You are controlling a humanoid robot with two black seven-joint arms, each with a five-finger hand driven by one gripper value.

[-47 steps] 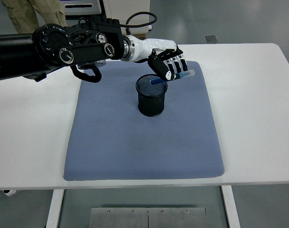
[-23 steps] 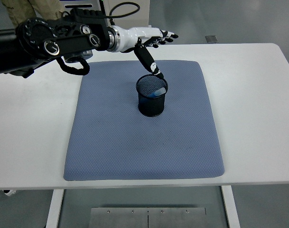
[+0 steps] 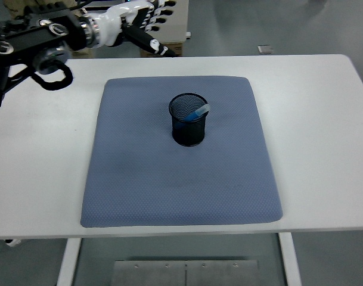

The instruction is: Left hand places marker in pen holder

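**Marker in the pen holder, left robot hand open above the far edge**

On the white tabletop (image 3: 324, 119) a blue-grey mat (image 3: 169, 185) is spread, and a black mesh pen holder (image 3: 189, 127) is seen upright on the mat's far half, slightly right of the mat's middle line. Inside the pen holder the marker (image 3: 197, 112) is found: a blue barrel with a pale end, tilted, its upper end resting against the rim on the right side. Nothing else is touched by the marker.

The left robot hand (image 3: 146, 19) is seen at the picture's top, left of centre, above the tabletop's far edge and well apart from the pen holder. Its white and black fingers (image 3: 159, 8) are spread and nothing is held by them; one dark digit (image 3: 151, 43) is pointed down and to the right, toward the mat's far edge, without touching it. The black left arm (image 3: 32, 42) is carried in from the left edge, with a loop of dark cable hanging beneath it over the tabletop.

No right arm is shown.
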